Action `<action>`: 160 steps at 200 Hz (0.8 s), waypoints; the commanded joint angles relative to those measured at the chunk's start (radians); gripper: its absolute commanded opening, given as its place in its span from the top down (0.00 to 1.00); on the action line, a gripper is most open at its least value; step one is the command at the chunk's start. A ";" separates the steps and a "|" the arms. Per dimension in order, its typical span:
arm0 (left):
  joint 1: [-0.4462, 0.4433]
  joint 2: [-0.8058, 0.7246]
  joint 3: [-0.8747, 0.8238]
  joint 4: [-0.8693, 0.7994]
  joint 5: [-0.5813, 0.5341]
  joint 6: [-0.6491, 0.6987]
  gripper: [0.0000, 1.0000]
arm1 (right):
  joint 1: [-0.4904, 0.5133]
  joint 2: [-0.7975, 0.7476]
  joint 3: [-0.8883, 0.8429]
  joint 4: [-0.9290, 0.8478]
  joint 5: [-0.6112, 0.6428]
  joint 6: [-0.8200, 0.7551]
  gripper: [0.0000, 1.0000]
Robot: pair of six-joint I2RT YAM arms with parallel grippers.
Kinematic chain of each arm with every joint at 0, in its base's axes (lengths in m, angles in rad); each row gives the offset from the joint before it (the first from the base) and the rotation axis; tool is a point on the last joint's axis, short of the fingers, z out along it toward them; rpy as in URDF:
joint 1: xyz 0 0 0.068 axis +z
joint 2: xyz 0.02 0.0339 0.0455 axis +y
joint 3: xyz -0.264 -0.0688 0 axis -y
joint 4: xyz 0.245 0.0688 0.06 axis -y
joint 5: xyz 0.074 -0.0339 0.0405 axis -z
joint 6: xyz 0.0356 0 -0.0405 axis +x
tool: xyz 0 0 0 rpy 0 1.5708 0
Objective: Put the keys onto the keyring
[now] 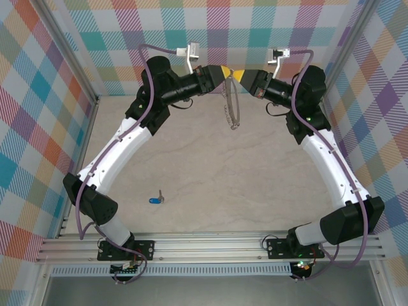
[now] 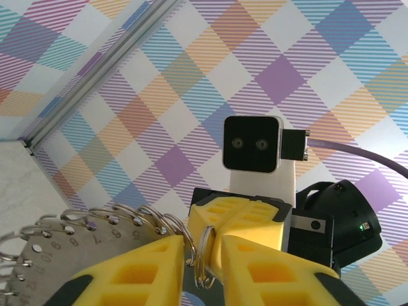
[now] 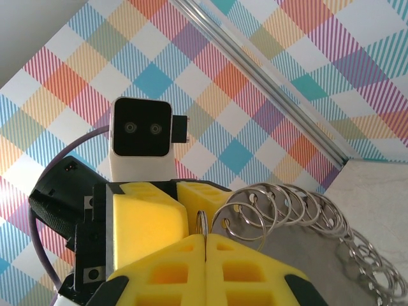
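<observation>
Checked walls (image 1: 64,64) round the pale table (image 1: 210,185), right gripper (image 1: 237,75) clamped tight on the keyring (image 1: 231,108) dangling just below it, left gripper (image 1: 224,71) nose-to-nose opposite, jaws narrow round one loop, grip unclear, key (image 1: 155,200) well in front of both on the table: best hold the ring steady and free the left for the key.

Beige tabletop (image 1: 210,172), plaid walls (image 1: 38,95) w/ alu frame rails (image 1: 210,245) round it.

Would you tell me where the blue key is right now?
In the top view, the blue key lies on the table at the near left, beside the left arm, far from the keyring.
</observation>
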 commanded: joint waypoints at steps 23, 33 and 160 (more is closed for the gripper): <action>-0.011 -0.006 0.000 0.041 0.012 -0.007 0.86 | -0.006 -0.013 -0.014 0.076 0.003 0.016 1.00; -0.012 -0.008 -0.001 0.041 0.012 -0.005 0.89 | -0.006 -0.014 -0.015 0.075 0.001 0.018 1.00; -0.015 -0.016 0.009 -0.112 -0.016 0.162 1.00 | -0.060 -0.040 -0.048 0.024 0.000 0.026 0.54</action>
